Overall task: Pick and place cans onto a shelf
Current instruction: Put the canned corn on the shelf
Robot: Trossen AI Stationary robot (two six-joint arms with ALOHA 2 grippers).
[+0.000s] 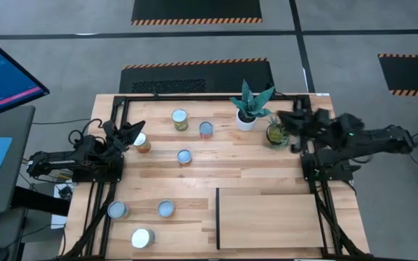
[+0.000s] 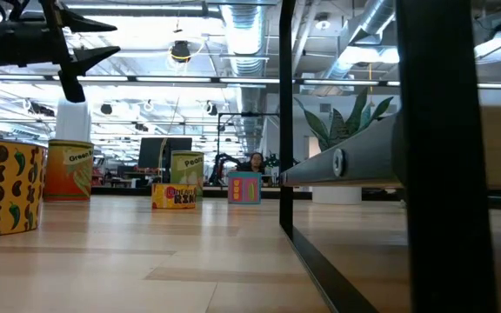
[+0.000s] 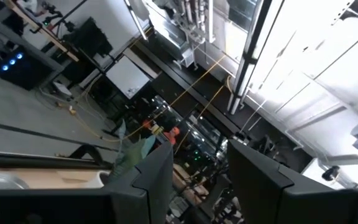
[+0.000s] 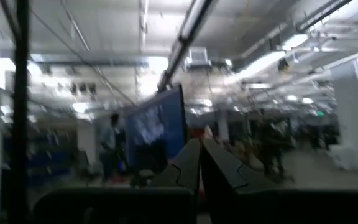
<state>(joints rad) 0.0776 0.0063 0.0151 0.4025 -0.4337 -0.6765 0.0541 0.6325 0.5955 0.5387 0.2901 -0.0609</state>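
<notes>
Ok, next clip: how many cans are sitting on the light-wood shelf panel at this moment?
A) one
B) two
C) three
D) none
D: in the high view the shelf carries no can; every can lies off it on the tabletop, such as the one nearest its black-strip edge.

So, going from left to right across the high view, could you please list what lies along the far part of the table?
Left gripper, open, above the can with the orange label → yellow-green can → blue-topped can → white plant pot → small plant in the round glass pot → right gripper, shut.
</notes>
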